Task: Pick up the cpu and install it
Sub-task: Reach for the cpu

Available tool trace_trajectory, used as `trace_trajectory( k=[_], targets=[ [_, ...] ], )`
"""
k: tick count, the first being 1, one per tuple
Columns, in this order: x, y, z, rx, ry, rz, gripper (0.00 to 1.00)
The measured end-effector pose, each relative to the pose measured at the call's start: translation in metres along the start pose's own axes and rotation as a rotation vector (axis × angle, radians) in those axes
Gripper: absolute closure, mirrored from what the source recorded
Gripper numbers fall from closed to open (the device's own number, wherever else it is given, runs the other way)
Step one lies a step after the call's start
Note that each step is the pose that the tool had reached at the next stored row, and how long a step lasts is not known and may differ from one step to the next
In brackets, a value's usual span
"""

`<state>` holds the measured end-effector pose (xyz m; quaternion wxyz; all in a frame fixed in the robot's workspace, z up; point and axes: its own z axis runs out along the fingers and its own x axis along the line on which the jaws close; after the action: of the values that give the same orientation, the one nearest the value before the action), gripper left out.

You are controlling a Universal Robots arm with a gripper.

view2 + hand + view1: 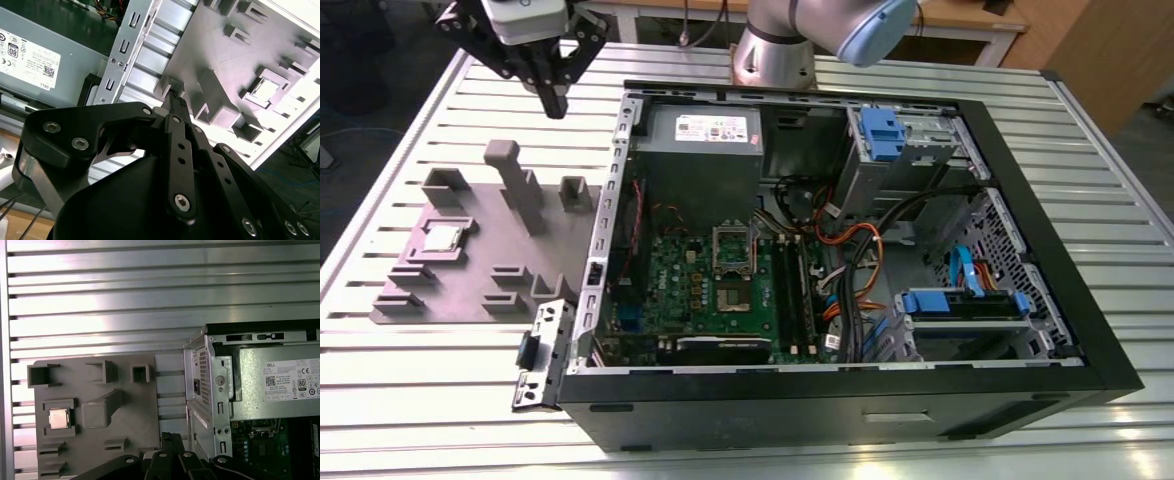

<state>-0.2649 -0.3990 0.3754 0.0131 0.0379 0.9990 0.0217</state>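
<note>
Gripper (556,103) hangs over the slatted table (427,400) beside the open computer case (854,405), fingers (176,112) pressed together on nothing, well apart from the cpu (443,236) seated in a recess of the grey fixture plate (467,290).

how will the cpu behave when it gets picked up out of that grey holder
Probably stiff and light: the cpu is a small flat metal-topped square. It likely won't roll or tip, lying flat in a recess of the grey holder.

slatted metal table (427,400) | wooden furniture (1107,50) behind (perhaps a cabinet) | dark floor (340,200)
</note>
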Motion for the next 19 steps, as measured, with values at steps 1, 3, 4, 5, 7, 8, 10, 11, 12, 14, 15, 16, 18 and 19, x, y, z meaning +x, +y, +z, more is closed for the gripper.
trace_trajectory(
  k=[1,3,4,5,7,8,10,11,12,14,15,16,18,19],
  targets=[
    [0.0008,-0.0001,0.0001,-0.0001,0.0000,0.000,0.89],
    [0.0018,-0.0001,0.0002,-0.0001,-0.0001,0.000,0.89],
    [0.0020,-0.0002,0.0002,0.0000,0.0000,0.000,0.89],
    [0.0026,-0.0002,0.0003,0.0000,0.0000,0.000,0.89],
    [0.0027,-0.0002,0.0003,0.0000,0.0000,0.000,0.89],
    [0.0028,-0.0002,0.0003,0.0000,0.0000,0.000,0.89],
    [0.0034,-0.0003,0.0003,0.0000,0.0000,0.000,0.89],
    [0.0039,-0.0003,0.0003,0.0001,0.0001,0.000,0.89],
    [0.0044,-0.0003,0.0003,0.0000,0.0000,0.000,0.89],
    [0.0053,-0.0004,0.0003,0.0000,0.0000,0.000,0.89],
    [0.0057,-0.0004,0.0003,0.0000,0.0000,0.000,0.89],
    [0.0058,-0.0005,0.0004,0.0000,0.0000,0.000,0.89],
    [0.0078,-0.0006,0.0004,0.0000,0.0000,0.000,0.89],
    [0.0079,-0.0006,0.0004,0.0000,0.0000,0.000,0.89]
  ],
)
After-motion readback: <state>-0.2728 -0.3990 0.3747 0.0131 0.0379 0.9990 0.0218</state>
